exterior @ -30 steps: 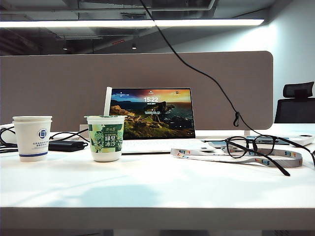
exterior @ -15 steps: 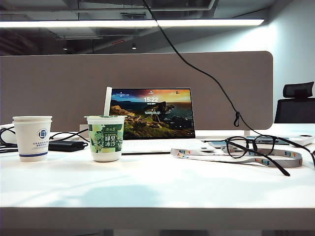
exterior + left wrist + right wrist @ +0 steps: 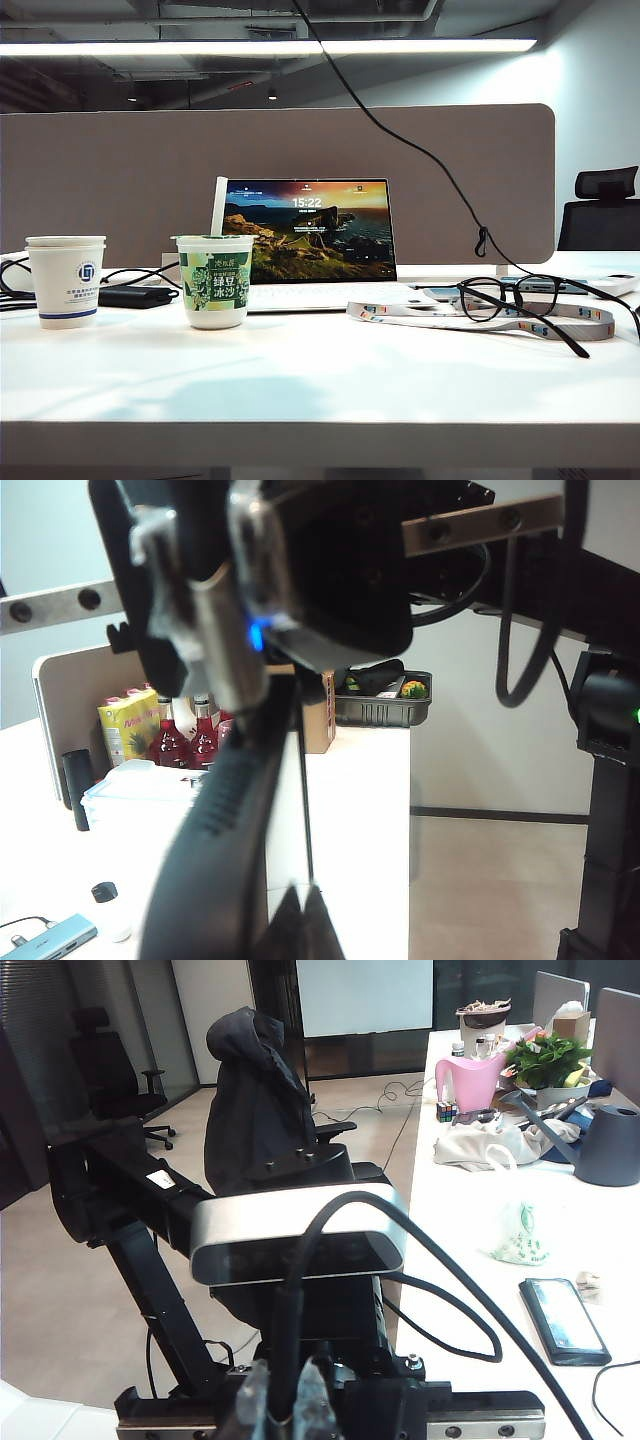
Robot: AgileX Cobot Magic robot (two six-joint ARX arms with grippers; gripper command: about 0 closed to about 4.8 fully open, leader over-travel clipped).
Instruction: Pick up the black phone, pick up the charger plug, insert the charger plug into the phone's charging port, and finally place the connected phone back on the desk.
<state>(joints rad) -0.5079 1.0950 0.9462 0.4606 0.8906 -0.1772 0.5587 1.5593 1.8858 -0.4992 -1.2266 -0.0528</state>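
Neither gripper shows in the exterior view; both hang above the desk point(image 3: 320, 380), facing each other. In the left wrist view my left gripper point(image 3: 290, 920) is shut on a long, blurred black body, the black phone point(image 3: 225, 810), seen edge-on and reaching toward the other gripper's silvery fingers point(image 3: 215, 640). In the right wrist view my right gripper point(image 3: 285, 1400) is shut on the charger plug point(image 3: 287, 1375). Its black cable point(image 3: 400, 1215) loops away in front of the left arm's camera. The same cable point(image 3: 400, 140) hangs down to its knot point(image 3: 482, 240). Where plug meets phone is blurred.
On the desk stand a white paper cup point(image 3: 65, 280), a green cup with a straw point(image 3: 215, 280) and an open laptop point(image 3: 310, 230). Black glasses point(image 3: 510, 300) and a lanyard point(image 3: 560, 325) lie at the right. Another dark phone point(image 3: 565, 1320) lies flat on a farther stretch of desk.
The hanging cable has swung slightly to the right at the top of the exterior view. Nothing else on the desk has moved.
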